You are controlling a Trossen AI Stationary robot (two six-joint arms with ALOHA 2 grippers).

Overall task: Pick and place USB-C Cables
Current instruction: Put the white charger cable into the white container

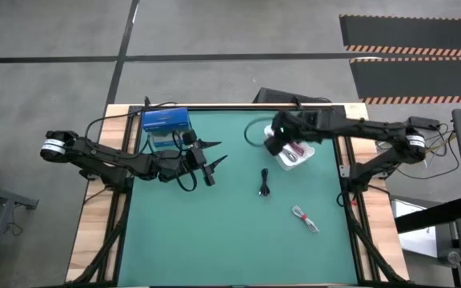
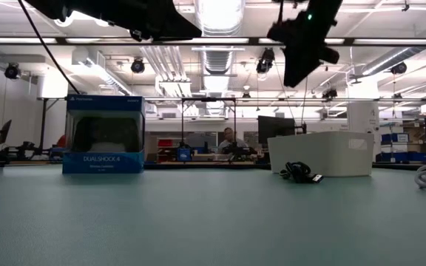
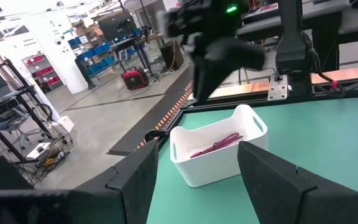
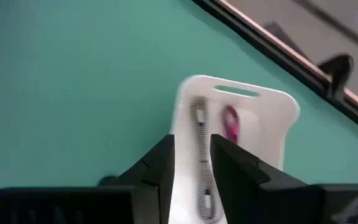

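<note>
A white bin (image 1: 296, 154) stands near the table's far right corner. In it lie a red cable (image 4: 230, 122) and a silver-grey cable (image 4: 201, 155). My right gripper (image 4: 191, 146) hangs well above the bin (image 2: 324, 153), its fingers a narrow gap apart, and the silver-grey cable shows through that gap. The black cable (image 1: 264, 184) rests on the mat in front of the bin. The white-and-red cable (image 1: 304, 218) lies nearer the near edge. My left gripper (image 1: 210, 160) waits open left of centre, pointing toward the bin (image 3: 216, 155).
A blue box (image 1: 165, 122) stands at the table's far left, right behind my left arm. A loop of black wire (image 1: 253, 132) hangs from my right gripper. Open green mat spreads over the near half of the table.
</note>
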